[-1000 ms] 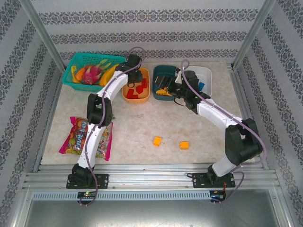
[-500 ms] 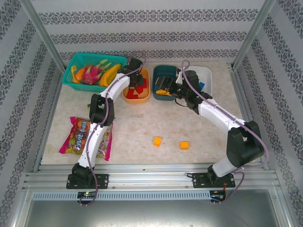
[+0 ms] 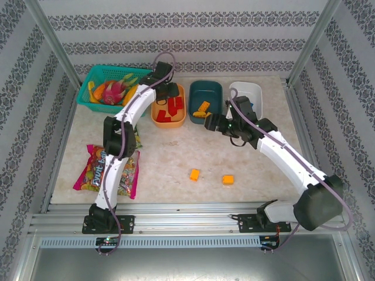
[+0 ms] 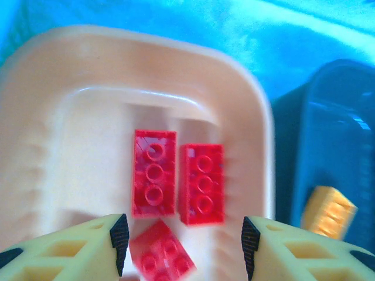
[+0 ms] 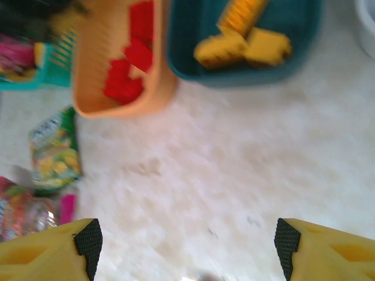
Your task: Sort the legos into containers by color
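Right gripper [image 3: 208, 123] hangs over the table [image 3: 176, 152], just below the teal bowl [image 3: 218, 88] in the overhead frame. The right wrist camera has both yellow fingers [image 5: 53, 249] spread wide at the bottom corners with nothing between them.

What's left to sort, by my reckoning, are two orange-yellow legos lying loose on the marble low in the overhead frame: the left brick [image 3: 194, 174] and the right brick [image 3: 228, 180], near each other but apart. Both lie straight down the frame from the right gripper, toward the arm bases, and that arm looks the nearer one. The left brick seems to run up-and-down with a slight tilt and the right brick more across, though they're too small to be sure.

Left gripper [image 3: 171, 92] is up over the orange bowl [image 3: 157, 114], well away from the loose pair. Its wrist camera shows the jaws open and empty above the red legos [image 4: 154, 172] in that bowl.

The overhead view gives the loose bricks' position. The right wrist view looks back at the bowls instead, with yellow bricks [image 5: 243, 47] in the teal one. The white bowl [image 3: 253, 91] sits upper right.
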